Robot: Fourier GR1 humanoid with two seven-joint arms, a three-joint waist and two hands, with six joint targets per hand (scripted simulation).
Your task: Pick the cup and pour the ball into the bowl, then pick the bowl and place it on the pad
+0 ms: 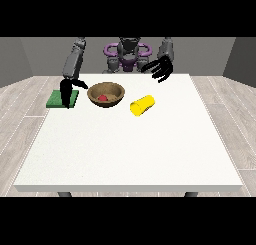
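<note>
Lying on its side on the desk point(125, 154), the yellow cup point(142, 105) rests beside the wooden bowl point(106, 94) holding the red ball point(102, 97). The robot hand at the view's right point(159, 69) hovers with fingers spread; the robot hand at the view's left point(66, 90) points fingers straight down over the green pad point(56, 100).

White table point(130, 154), three items resting on its far half.

A green pad point(57, 99) was found flat near the view's left edge. A wooden bowl point(106, 94) was seated upright just beside it, apart from the pad. A yellow cup point(142, 105) was observed lying on its side near the bowl, toward the view's right, not touching it.
</note>
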